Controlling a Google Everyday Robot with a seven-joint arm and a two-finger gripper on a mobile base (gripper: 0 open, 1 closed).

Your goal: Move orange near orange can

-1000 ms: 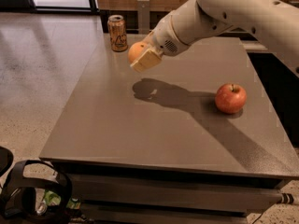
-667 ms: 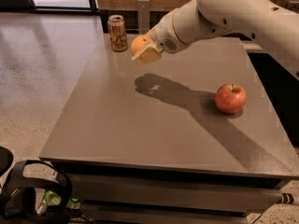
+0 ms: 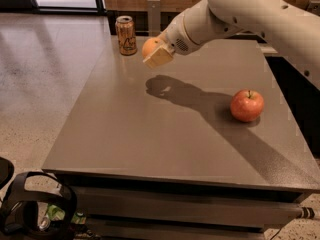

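Gripper: seen at the far left part of the table, held above the surface and just right of the orange can; it is clenched around the orange, with one tan finger pad pressed against the fruit's lower right side.
Orange: gripped and carried clear of the tabletop; only its upper left part is exposed, the rest being covered by the pad and the wrist. It is near the can, with a narrow gap visible between the two.
Orange can: stood upright at the far left corner of the table, silver top up, dark markings turned toward the camera. It is not touched by the gripper or the fruit.
Arm: white, entered from the upper right and stretched leftward over the far half of the table down to the wrist.
Shadow: cast on the tabletop below and slightly right of the gripper, and drawn out toward the right in a long band.
Apple: red with yellow patches, rested on the right side of the table, stem up, well apart from the gripper and the can.
Table: grey and flat-topped, with the near edge seen toward the bottom.
Floor: pale and speckled, seen to the left of the table.
Black loop-shaped object: seen at the lower left, below the table's near corner; what it is cannot be told.
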